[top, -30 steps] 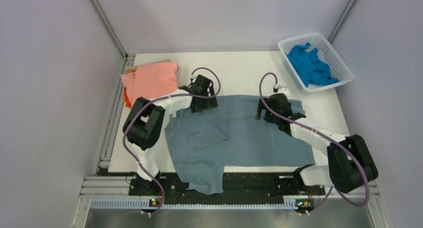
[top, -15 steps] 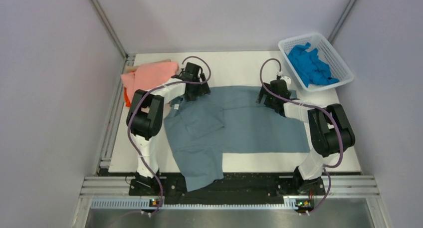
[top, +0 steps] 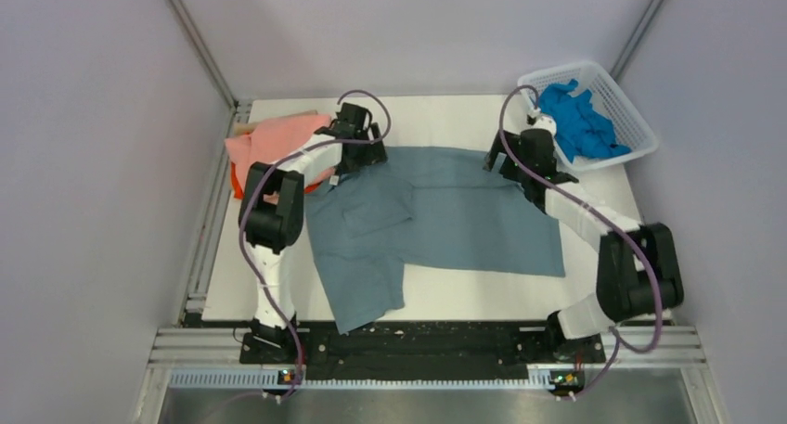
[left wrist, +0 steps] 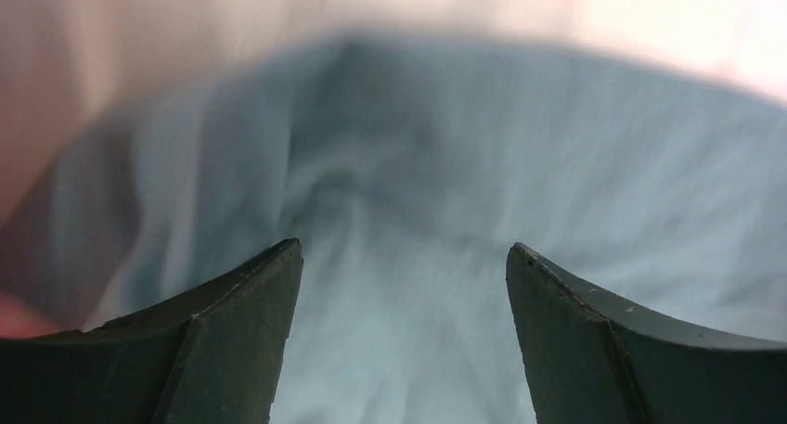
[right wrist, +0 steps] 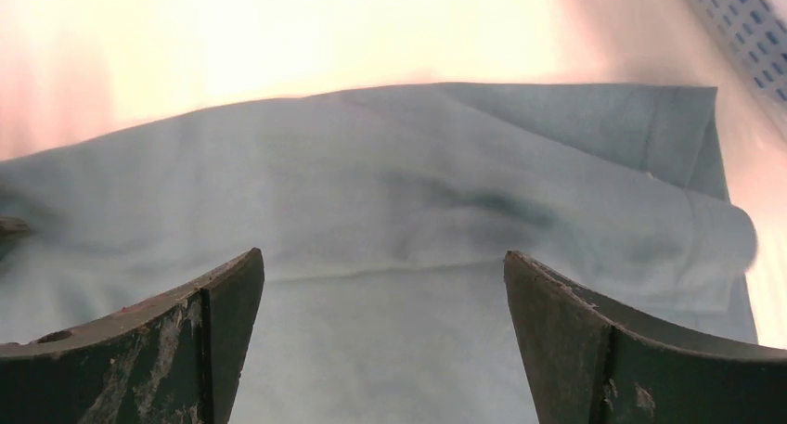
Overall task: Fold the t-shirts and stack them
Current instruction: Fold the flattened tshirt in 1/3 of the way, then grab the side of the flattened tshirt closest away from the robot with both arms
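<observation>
The dusty grey-blue t-shirt (top: 464,220) lies spread across the table, its near left part reaching the front edge. My left gripper (top: 362,157) is at the shirt's far left corner and my right gripper (top: 516,164) at its far right edge. In the left wrist view the gripper (left wrist: 404,252) is open with grey-blue cloth (left wrist: 418,164) under the gap. In the right wrist view the gripper (right wrist: 382,257) is open over the cloth (right wrist: 371,183). The salmon-pink t-shirt (top: 278,138) lies on the orange one (top: 239,185) at the far left. The bright blue t-shirt (top: 575,118) is in the basket.
The white mesh basket (top: 640,132) stands at the far right corner, just beyond my right gripper. Grey walls enclose the table on three sides. A metal rail (top: 209,229) runs along the left edge.
Both grippers moved toward the far side of the table, and the grey-blue t-shirt slid away with them, so less of it hangs over the front edge.
</observation>
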Controlling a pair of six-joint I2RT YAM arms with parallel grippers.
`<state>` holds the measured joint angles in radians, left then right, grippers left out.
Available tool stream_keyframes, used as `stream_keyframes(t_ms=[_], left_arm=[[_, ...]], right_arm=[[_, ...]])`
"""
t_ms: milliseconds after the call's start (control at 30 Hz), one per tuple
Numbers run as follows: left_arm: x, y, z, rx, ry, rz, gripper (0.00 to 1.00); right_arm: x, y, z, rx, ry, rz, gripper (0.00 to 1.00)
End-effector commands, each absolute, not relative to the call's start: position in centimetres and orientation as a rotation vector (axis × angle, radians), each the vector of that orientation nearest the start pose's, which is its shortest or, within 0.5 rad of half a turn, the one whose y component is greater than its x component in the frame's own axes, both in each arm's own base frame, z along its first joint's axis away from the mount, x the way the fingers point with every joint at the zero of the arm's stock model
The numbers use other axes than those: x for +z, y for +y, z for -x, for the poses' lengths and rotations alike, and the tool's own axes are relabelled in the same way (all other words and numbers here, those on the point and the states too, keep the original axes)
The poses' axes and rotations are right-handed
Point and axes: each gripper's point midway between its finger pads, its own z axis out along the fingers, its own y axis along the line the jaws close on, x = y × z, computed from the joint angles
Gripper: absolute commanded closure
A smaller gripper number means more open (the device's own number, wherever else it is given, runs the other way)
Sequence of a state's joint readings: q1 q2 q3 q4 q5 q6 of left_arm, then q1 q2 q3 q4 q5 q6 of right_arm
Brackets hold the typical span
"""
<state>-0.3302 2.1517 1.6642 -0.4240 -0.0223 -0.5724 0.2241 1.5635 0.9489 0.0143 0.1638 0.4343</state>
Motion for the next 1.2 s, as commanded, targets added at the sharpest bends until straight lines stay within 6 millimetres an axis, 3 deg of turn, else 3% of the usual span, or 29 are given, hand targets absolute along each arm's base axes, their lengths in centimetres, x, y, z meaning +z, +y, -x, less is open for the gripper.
stream_keyframes(t_ms=[0,167,267,367,500,633,767,833,900,1167], left_arm=[[12.9,-19.6,-45.7,-0.420,2.377,0.230,0.15],[12.5,-19.7,-36.2,-0.342,2.418,0.231,0.15],[11.0,-20.5,-29.7,-0.315,2.475,0.195,0.15],[9.0,-20.0,-23.8,-0.295,2.556,0.144,0.15],[7.0,-16.8,-18.2,-0.138,2.670,0.187,0.15],[5.9,-15.4,-13.2,-0.096,2.774,0.151,0.19],[3.6,-14.3,-8.9,-0.141,2.910,0.155,0.19],[2.3,-13.7,-7.8,-0.120,2.954,0.199,0.22],[1.2,-12.9,-7.2,-0.075,2.970,0.239,0.25],[-1.6,-14.6,-6.3,-0.148,3.049,0.201,0.27]], right_arm=[[16.0,9.4,-38.8,0.364,2.031,-0.282,0.02],[17.5,8.7,-33.4,0.438,1.928,-0.295,0.01],[18.2,7.7,-31.3,0.423,1.871,-0.303,0.01],[19.5,7.0,-30.6,0.401,1.809,-0.307,0.01],[18.7,6.9,-30.4,0.379,1.860,-0.296,0.01],[17.6,7.0,-30.7,0.362,1.911,-0.299,0.01],[17.0,7.3,-31.0,0.371,1.942,-0.289,0.01],[16.7,7.4,-31.1,0.369,1.952,-0.287,0.01],[16.6,7.4,-31.1,0.367,1.956,-0.289,0.01],[16.3,6.7,-31.2,0.328,1.946,-0.304,0.01]])
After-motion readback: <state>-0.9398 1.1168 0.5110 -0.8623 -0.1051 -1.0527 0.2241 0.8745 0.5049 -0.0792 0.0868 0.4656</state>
